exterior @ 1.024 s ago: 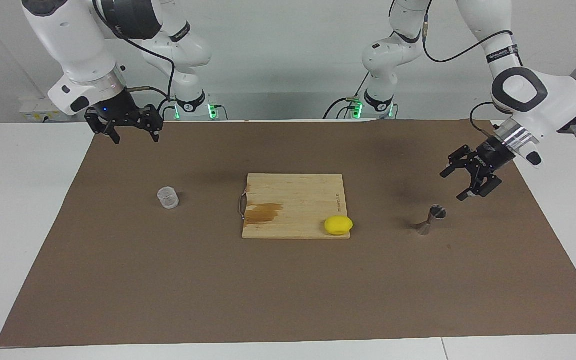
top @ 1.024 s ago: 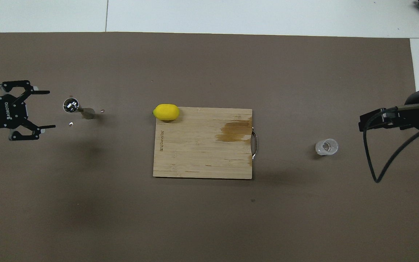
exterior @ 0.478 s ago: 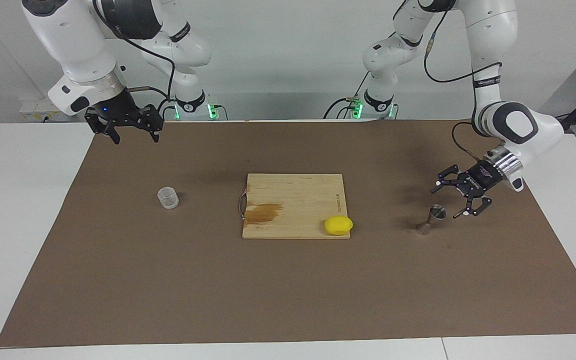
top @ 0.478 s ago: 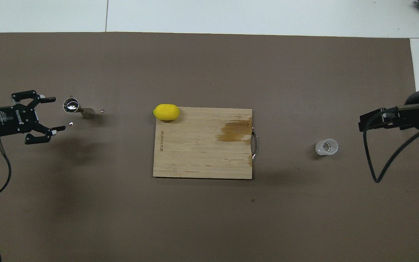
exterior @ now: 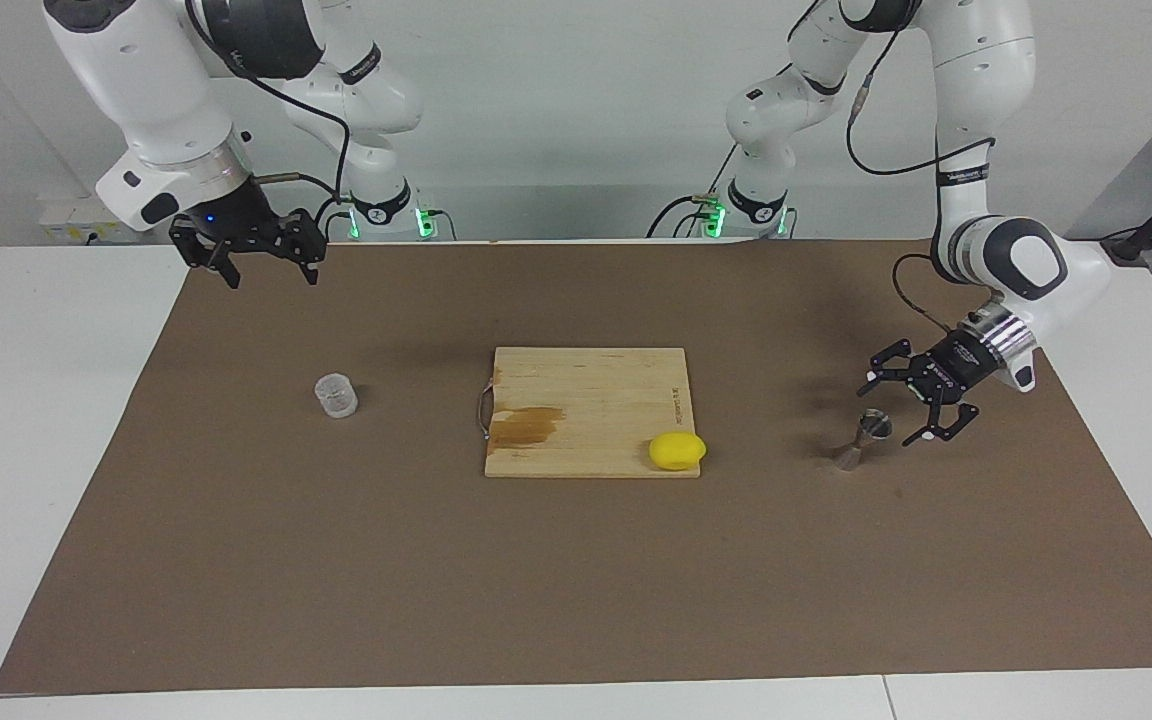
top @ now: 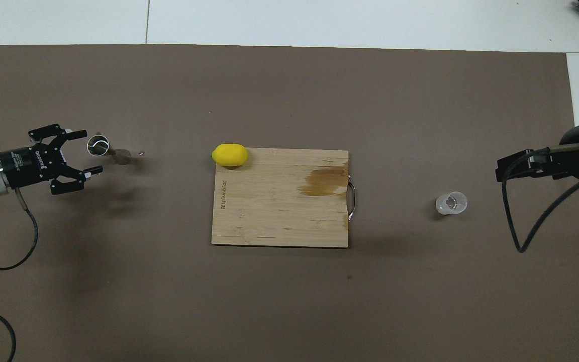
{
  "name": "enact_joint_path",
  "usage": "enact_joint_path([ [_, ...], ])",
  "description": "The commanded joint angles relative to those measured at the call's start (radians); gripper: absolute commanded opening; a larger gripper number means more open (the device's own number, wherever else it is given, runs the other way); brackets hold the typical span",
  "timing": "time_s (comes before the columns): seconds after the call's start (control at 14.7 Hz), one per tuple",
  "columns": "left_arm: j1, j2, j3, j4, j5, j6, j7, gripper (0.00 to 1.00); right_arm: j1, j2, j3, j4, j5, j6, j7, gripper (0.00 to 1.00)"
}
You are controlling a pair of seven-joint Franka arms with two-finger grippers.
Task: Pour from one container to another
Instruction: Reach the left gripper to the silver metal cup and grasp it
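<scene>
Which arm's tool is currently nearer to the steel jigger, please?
Left. The left tool is open right beside the steel jigger; the right tool waits, open, at the right arm's end of the table.

White table [exterior: 26, 420] w/ brown mat [exterior: 576, 580] on top, plain pale wall [exterior: 586, 110] at back.

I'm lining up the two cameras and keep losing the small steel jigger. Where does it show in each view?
Facing view: the steel jigger stands on the brown mat at the view's right, just before the open left gripper.
Overhead view: the jigger is at the view's left, again at that gripper's fingertips.
Shared landmark: the yellow lemon at the cutting board's corner nearest the jigger.
</scene>
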Motion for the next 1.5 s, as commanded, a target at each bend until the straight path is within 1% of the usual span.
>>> enact_joint_path([
  [0.0,0.004,-0.003,-0.013,-0.018,-0.055,0.009,0.045,1.0,-0.012,0.0,0.004,0.01,0.021,-0.017,0.002,1.0],
  [0.2,0.003,-0.003,-0.013,-0.022,-0.058,0.012,0.049,1.0,-0.012,0.0,0.004,0.01,0.021,-0.017,0.002,1.0],
  [0.61,-0.003,-0.003,-0.013,-0.026,-0.061,0.02,0.049,0.83,-0.012,0.0,0.004,0.01,0.021,-0.017,0.002,1.0],
  [0.68,-0.003,-0.003,-0.013,-0.026,-0.062,0.022,0.049,0.77,-0.012,0.0,0.004,0.01,0.021,-0.019,0.002,1.0],
  [0.82,-0.003,-0.003,-0.013,-0.029,-0.064,0.025,0.049,0.6,-0.012,0.0,0.004,0.01,0.021,-0.017,0.002,1.0],
  [0.89,-0.003,-0.005,-0.013,-0.03,-0.065,0.025,0.049,0.34,-0.012,0.0,0.004,0.01,0.021,-0.017,0.002,1.0],
  [0.96,-0.003,-0.003,-0.013,-0.032,-0.065,0.025,0.049,0.0,-0.012,0.0,0.004,0.01,0.021,-0.017,0.002,1.0],
  [1.09,-0.003,-0.003,-0.013,-0.023,-0.064,0.02,0.047,0.0,-0.012,0.0,0.004,0.01,0.021,-0.017,0.002,1.0],
  [1.23,-0.005,-0.003,-0.016,-0.004,-0.067,-0.024,0.032,0.0,-0.012,0.0,0.004,0.01,0.021,-0.017,0.002,1.0],
  [1.3,-0.005,-0.005,-0.035,0.017,-0.081,-0.05,0.013,0.0,-0.012,0.0,0.004,0.01,0.021,-0.017,0.002,1.0],
  [1.43,-0.003,-0.014,-0.094,0.048,-0.093,-0.049,-0.025,0.0,-0.012,0.0,0.004,0.01,0.021,-0.019,0.002,1.0],
])
